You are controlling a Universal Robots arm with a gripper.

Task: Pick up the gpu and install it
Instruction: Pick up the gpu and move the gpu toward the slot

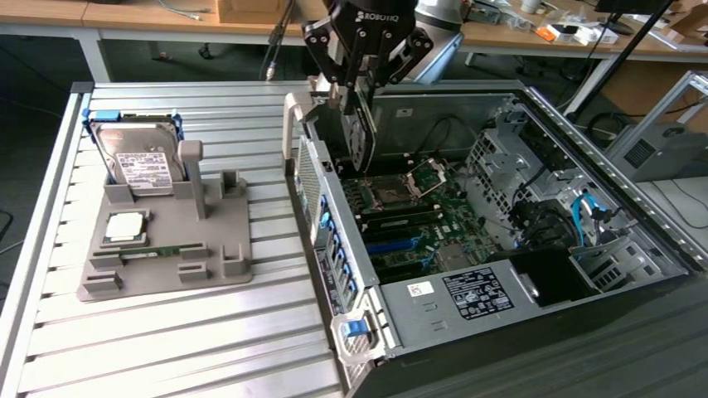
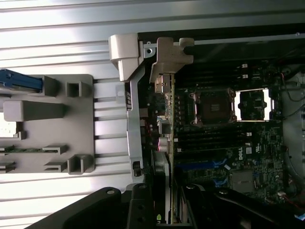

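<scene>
The gpu (image 1: 362,145) hangs edge-on as a slim dark blade with my gripper (image 1: 357,104) shut on its upper edge. It is upright inside the open computer case (image 1: 575,166), close to the rear wall at the exterior view's left, above the motherboard (image 1: 415,228). In the wrist view the gpu (image 2: 167,119) runs away from my gripper (image 2: 164,193). Its silver end bracket (image 2: 169,55) is at the far end, next to the case's rear wall. The card's lower edge hovers beside the CPU socket (image 2: 209,107); I cannot tell whether it touches a slot.
A grey parts holder (image 1: 221,236) sits on the slatted table at the exterior view's left. It carries a hard drive (image 1: 142,162), a CPU (image 1: 124,226) and a memory strip (image 1: 166,250). Drive cages and cables (image 1: 553,207) crowd the case's other side.
</scene>
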